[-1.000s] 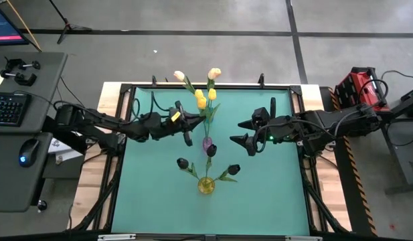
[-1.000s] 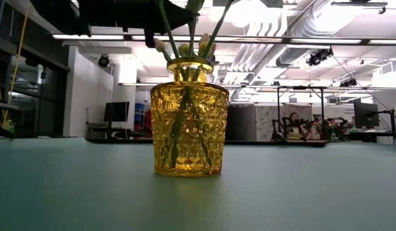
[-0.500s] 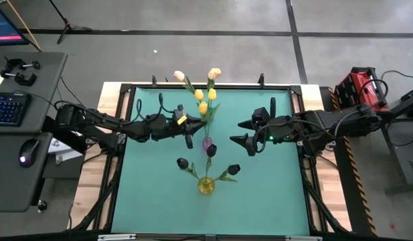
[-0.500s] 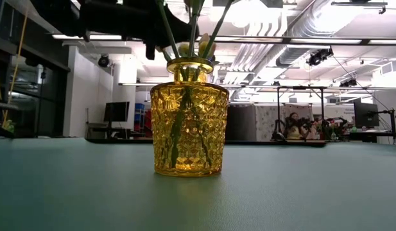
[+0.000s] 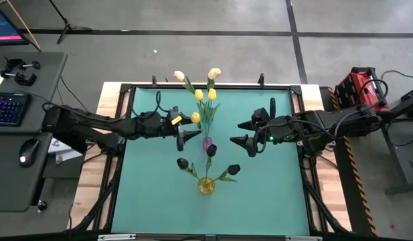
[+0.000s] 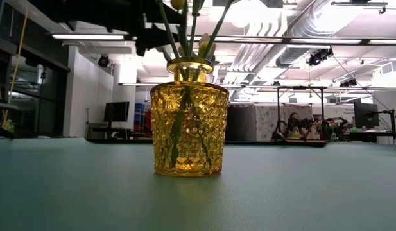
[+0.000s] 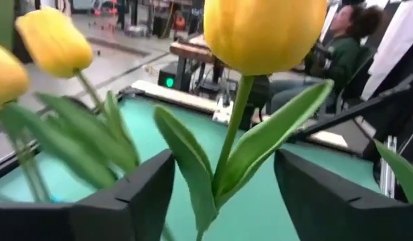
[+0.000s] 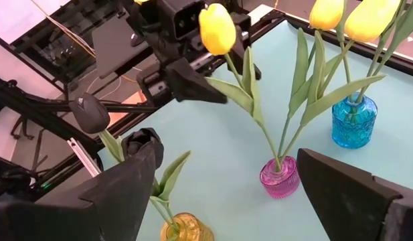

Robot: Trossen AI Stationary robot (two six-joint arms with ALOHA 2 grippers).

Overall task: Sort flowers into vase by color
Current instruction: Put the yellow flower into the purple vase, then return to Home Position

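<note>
**Yellow tulip between left fingers beside the pink vase**

Landmark: pink vase (image 5: pixel 207 142) at mid-table.

- Left gripper (image 5: pixel 184 133) sits just beside the pink vase, toward the left arm's side. Fingers spread wide in the left wrist view, one each side of the stem of a yellow tulip (image 5: pixel 195 117); stem stands in the gap, not pinched. Its head (image 7: pixel 263 33) is above the fingers.
- That tulip's stem runs down into the pink vase (image 8: pixel 279 177), leaning toward the left gripper (image 8: pixel 183 79).
- Blue vase (image 8: pixel 353 120) stands beyond the pink vase toward the far table edge, holding yellow and cream tulips (image 5: pixel 211 94).
- Yellow vase (image 5: pixel 206 185) stands nearer than the pink one, with three dark tulips (image 5: pixel 183 163) splayed out. Low view shows only its glass body (image 6: pixel 188 119) and stems.
- Right gripper (image 5: pixel 247 132) hangs well to the other side of the pink vase, fingers wide, empty.
</note>
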